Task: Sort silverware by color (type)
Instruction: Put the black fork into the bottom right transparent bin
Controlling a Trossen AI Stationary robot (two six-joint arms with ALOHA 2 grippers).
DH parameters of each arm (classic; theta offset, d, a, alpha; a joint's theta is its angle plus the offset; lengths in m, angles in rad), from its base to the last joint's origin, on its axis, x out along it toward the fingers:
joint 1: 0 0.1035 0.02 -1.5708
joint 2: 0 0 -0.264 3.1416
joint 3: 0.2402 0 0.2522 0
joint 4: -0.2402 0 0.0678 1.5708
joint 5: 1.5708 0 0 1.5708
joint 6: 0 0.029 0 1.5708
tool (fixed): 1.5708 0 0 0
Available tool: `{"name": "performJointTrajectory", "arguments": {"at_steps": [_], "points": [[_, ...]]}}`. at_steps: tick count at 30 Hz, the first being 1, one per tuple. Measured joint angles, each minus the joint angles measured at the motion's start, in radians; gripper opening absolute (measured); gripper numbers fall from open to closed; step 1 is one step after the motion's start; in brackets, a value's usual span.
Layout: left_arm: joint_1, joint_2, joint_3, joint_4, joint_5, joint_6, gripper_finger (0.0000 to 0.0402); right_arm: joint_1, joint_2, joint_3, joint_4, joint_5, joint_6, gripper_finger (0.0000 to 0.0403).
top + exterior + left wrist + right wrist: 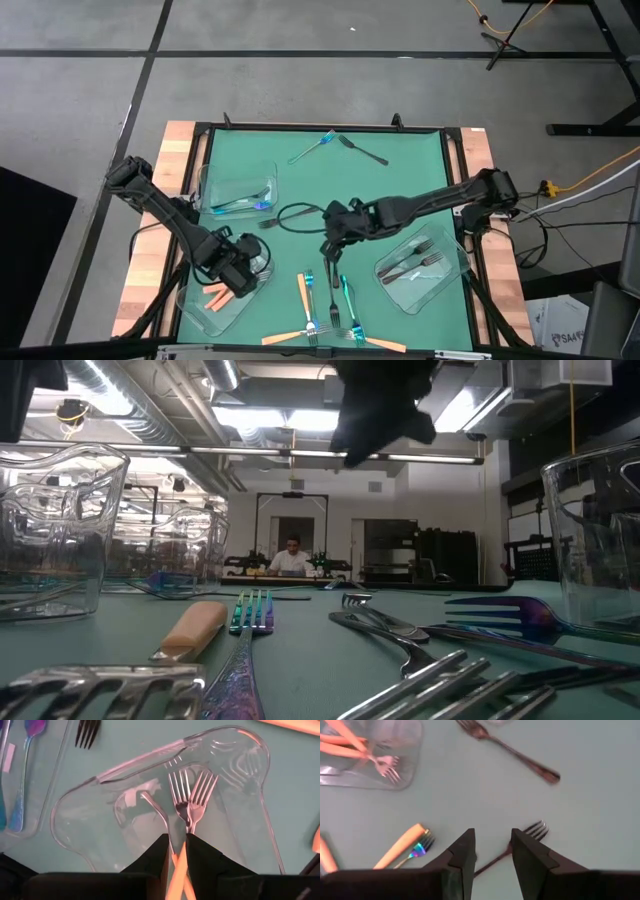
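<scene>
Jaws of the left gripper (177, 851) stand narrowly apart, empty above the orange-handled silver-tined forks (192, 800) in a clear plastic rectangular tray (250, 780).

From overhead, the left arm reaches in low over that tray (205, 310) at the green counter (400, 170)'s near-left corner. The right arm stretches across the middle, its gripper (332, 245) pointing down. Loose orange and shiny blue-teal forks (346, 300) lie near the front edge; dark ones sit in the right tray (440, 285).

At counter level, a person sits far behind.

Past the right wrist, jaws hang partly open and empty over a dark grey fork (530, 832). Slim, stiff, light and likely slippery, it seems best pinched mid-handle.
</scene>
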Motion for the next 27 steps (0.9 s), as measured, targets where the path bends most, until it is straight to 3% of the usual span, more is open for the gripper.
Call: {"name": "performJointTrajectory", "arguments": {"at_steps": [13,21,27], "points": [[-0.032,0.000,0.000,0.007,-0.046,-0.002,0.0059,-0.023,0.101,0.000,-0.112,-0.034,0.182,0.0113],[-0.034,0.001,0.000,0.019,-0.058,-0.002,0.0059,-0.021,0.130,0.001,-0.082,-0.037,0.186,0.0113],[-0.035,0.001,0.000,0.030,-0.058,-0.003,0.0059,-0.021,0.176,-0.002,-0.077,-0.116,0.215,0.0113]]}}
